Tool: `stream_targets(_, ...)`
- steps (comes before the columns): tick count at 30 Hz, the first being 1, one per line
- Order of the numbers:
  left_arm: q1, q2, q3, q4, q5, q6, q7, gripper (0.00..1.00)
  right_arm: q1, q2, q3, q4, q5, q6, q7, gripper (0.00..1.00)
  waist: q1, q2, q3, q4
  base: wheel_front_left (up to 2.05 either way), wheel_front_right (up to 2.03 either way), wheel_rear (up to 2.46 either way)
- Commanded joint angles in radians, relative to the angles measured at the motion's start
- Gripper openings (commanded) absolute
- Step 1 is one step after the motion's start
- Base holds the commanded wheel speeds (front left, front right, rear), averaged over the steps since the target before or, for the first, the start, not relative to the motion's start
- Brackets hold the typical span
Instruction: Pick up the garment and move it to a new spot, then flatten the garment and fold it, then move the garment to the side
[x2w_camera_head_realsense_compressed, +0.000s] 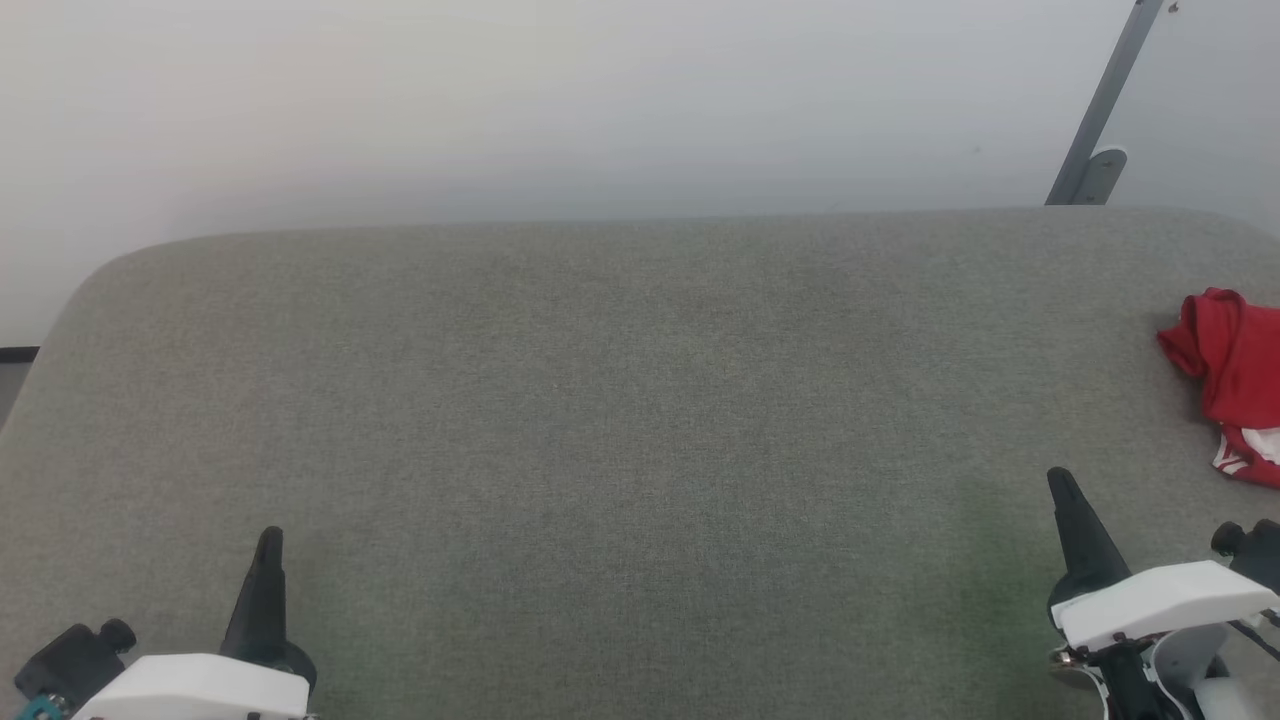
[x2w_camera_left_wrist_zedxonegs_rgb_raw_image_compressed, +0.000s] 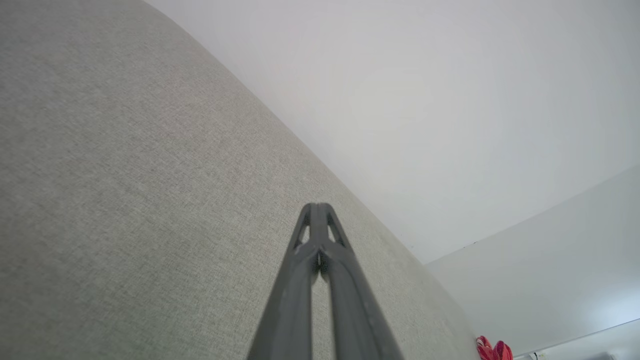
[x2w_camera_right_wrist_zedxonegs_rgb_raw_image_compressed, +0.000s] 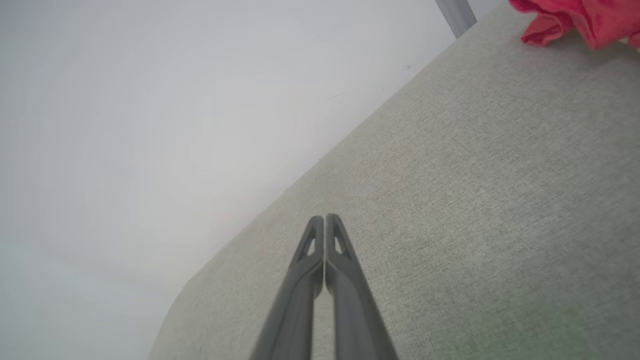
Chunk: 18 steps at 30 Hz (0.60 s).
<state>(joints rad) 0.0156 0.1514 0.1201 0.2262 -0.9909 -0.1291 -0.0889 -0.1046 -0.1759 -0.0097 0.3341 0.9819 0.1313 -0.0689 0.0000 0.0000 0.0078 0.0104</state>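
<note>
Left gripper (x2w_camera_head_realsense_compressed: 268, 550): two long dark fingers pressed together, nothing between them. It hangs low over the grey woven fabric table top (x2w_camera_head_realsense_compressed: 640, 400).
Right gripper (x2w_camera_head_realsense_compressed: 1066, 497): fingers likewise closed tip to tip and empty, over bare cloth.
Garment: red jersey-style shirt with white striped trim (x2w_camera_head_realsense_compressed: 1235, 370), bunched in soft lobes. It lies ahead of the right gripper and off to its outer side, near but apart, and far across the table from the left gripper. The head view's edge cuts off part of it.
Stage: this fits either a heap waiting to be lifted or a bundle already set aside. What shows looks rumpled rather than squarely folded.
Risk, shove: if the right gripper reaches in closed, its fingers would likely plough the cloth outward instead of pinching it.
Risk, edge: how close the table's end lies beyond the shirt cannot be told, so a push could slide it off.
Risk, partial grab: loose lobes invite catching a single layer, leaving the rest to drag.
Risk, aim: with the shirt half out of frame, its centre is hard to judge.
</note>
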Motion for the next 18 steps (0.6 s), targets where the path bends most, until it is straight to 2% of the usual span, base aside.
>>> stream_targets(1,-0.031,0.003,0.002,-0.01,-0.027,-0.001,0.008,0.0,-0.016,0.002,-0.01,-0.016,0.03,0.0,0.01,0.0,0.0,0.0,0.0,0.0,0.0,0.0,0.0)
stream_targets(18,-0.057,-0.024,0.0,-0.002,-0.187,-0.001,0.062,0.0,-0.014,0.036,-0.036,-0.038,0.192,0.0,0.058,0.0,0.0,0.0,-0.001,-0.002,0.0,0.0,0.0)
